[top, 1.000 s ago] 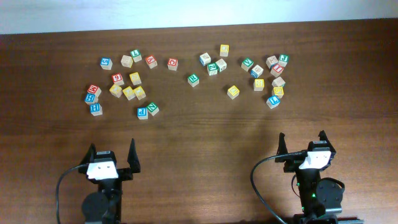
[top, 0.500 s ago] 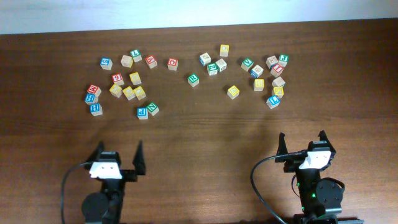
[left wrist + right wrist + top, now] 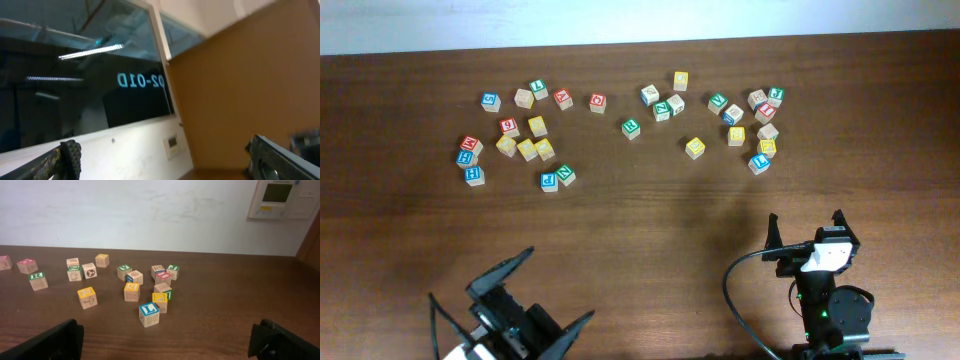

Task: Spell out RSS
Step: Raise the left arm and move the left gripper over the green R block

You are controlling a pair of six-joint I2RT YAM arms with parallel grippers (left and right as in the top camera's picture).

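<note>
Overhead view: the green R cube sits mid-width in the far half of the table, a yellow-faced cube nearby toward the right edge, its letter unreadable, while the left gripper and right gripper are by the near edge, fingers spread, empty.

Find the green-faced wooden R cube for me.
Overhead view, mid-table: the green-faced wooden R cube sits alone, just left of the central cluster's green-faced wooden cube and right of a red-faced wooden cube.
</note>
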